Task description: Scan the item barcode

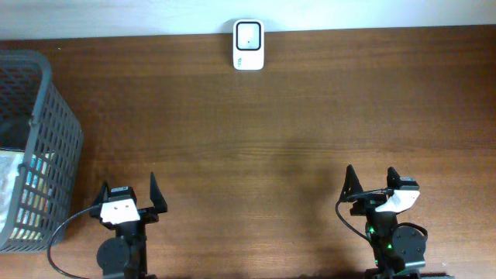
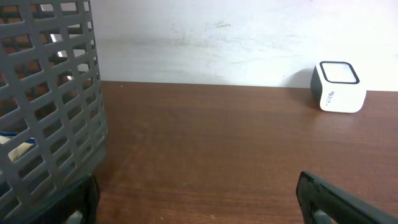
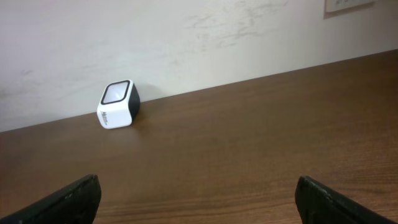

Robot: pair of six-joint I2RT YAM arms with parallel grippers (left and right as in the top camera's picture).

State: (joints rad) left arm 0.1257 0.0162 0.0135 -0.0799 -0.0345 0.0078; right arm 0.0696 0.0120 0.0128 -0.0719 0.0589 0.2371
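The barcode scanner [image 1: 249, 45], a small white box with a dark-rimmed window on top, sits at the far edge of the table [image 1: 271, 139], against the pale wall. It is well ahead of both end effectors: forward and to the right of the left end effector [image 1: 129, 192], forward and to the left of the right end effector [image 1: 370, 182]. Nothing touches it.

The items to be scanned appear to be the pale packets [image 1: 15, 174] lying inside the grey mesh basket [image 1: 58, 93], which stands close to the left of the left end effector and a little ahead of it. The packets show through the basket's lattice and its open top, but their labels cannot be read.

Both end effectors are held above the table near its near edge, well apart from each other, pointing toward the wall. Each has its two fingers spread wide and nothing between them; bare brown wood shows in the gap in both wrist views.
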